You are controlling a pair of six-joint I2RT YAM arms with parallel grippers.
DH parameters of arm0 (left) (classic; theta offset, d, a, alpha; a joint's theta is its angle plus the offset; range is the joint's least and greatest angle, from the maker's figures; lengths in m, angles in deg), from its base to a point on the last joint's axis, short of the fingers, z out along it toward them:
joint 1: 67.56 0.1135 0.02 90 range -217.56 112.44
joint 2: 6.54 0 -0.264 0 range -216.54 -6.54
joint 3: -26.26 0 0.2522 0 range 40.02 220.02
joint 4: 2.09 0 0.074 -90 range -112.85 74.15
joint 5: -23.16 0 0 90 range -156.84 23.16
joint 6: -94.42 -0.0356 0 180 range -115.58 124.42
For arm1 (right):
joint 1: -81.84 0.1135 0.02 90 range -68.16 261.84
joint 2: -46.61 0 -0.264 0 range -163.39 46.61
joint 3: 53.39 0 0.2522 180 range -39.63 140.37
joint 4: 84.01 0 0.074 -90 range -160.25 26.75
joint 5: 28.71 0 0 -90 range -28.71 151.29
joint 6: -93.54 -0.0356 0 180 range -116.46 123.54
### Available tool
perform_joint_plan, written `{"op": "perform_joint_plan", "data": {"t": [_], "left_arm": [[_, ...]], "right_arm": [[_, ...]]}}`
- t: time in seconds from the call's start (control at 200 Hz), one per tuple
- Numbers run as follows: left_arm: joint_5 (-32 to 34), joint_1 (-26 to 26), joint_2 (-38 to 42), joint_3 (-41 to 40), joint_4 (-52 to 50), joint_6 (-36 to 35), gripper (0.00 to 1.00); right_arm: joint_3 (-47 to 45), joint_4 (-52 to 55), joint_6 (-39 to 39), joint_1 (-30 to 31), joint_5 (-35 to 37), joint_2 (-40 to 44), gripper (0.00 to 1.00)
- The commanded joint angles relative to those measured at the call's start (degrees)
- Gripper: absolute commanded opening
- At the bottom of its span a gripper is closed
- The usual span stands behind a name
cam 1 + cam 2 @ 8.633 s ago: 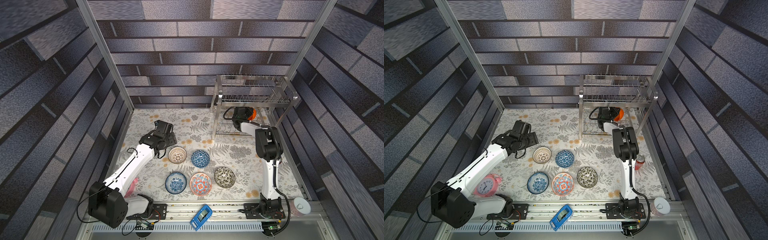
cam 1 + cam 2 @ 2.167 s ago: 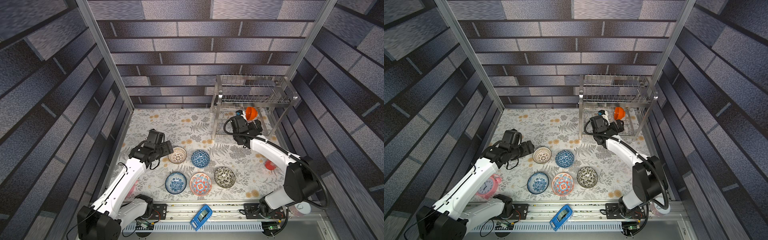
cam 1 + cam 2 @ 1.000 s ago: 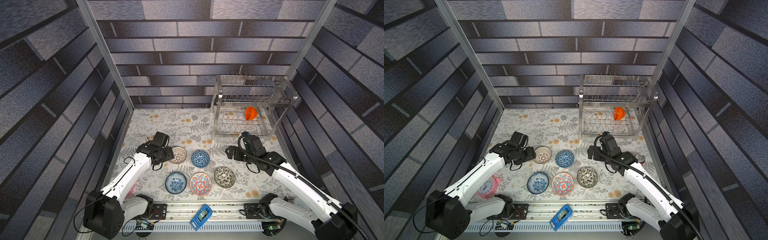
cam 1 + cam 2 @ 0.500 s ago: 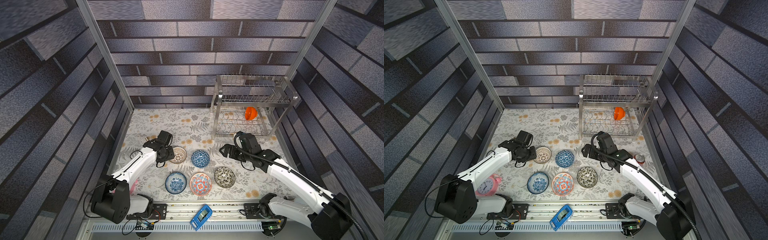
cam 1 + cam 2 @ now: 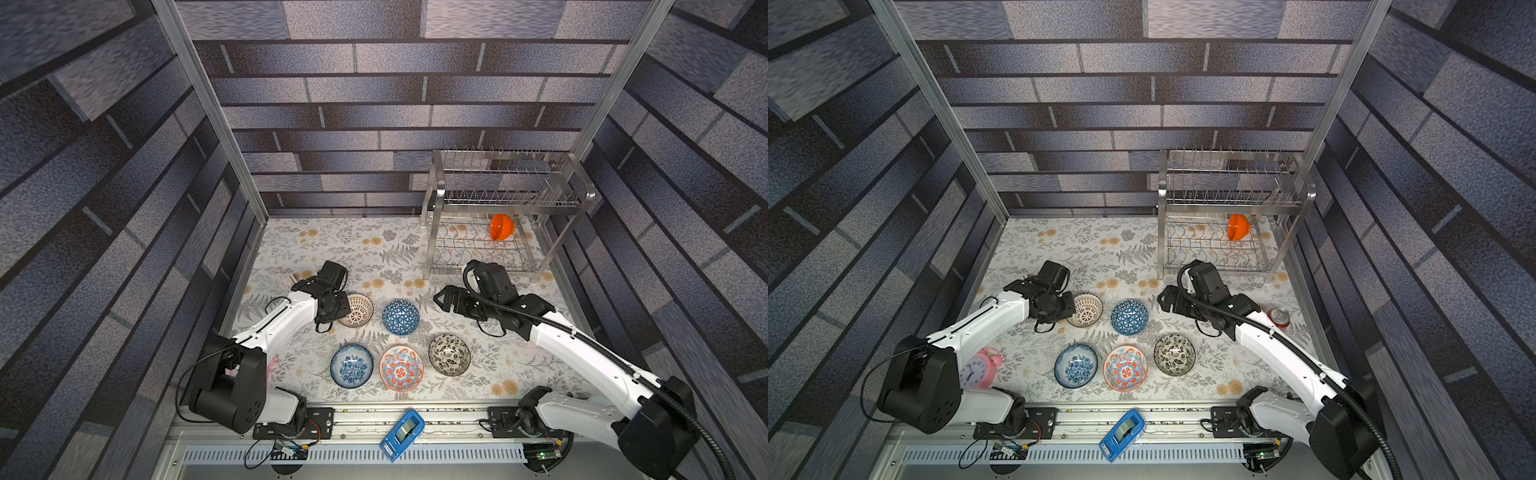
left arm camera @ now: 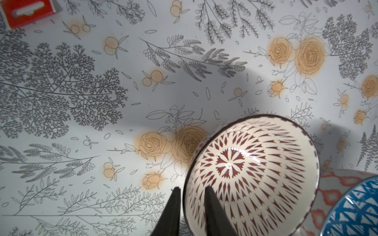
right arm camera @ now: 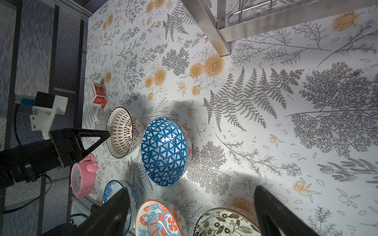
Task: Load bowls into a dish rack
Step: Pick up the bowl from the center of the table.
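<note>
Around the white lattice bowl point(image 5: 358, 309), which sat on the mat point(image 5: 332, 249), the left gripper point(image 6: 191, 187) had narrowed its jaws within the last second, one finger inside the rim and one outside; a firm pinch could not be confirmed. The right gripper point(image 5: 446, 299), back from the dish rack point(image 5: 437, 195) where the orange bowl point(image 5: 501, 227) stood, hovered wide open and empty: a second pick looked underway

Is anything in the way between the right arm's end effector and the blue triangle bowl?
No, nothing visible is. The right end effector hangs open near the blue triangle-patterned bowl, and only bare flowered tablecloth shows between them.
</note>
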Motion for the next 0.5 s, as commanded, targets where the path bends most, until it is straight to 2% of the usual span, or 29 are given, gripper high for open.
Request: {"op": "perform_joint_plan", "data": {"t": [0.0, 0.18, 0.496], "left_arm": [[0.71, 0.11, -0.76, -0.78, 0.45, -0.48, 0.23], [0.94, 0.16, -1.49, -0.6, 0.48, -0.58, 0.18], [1.36, 0.22, -2.46, -0.45, 0.77, -0.96, 0.17]], "right_arm": [[1.09, 0.61, -0.58, 0.55, 0.08, 0.97, 0.95], [1.34, 0.71, -0.82, 0.64, -0.18, 0.78, 0.95], [2.05, 1.25, -0.82, 0.76, -0.18, 1.05, 0.94]]}}
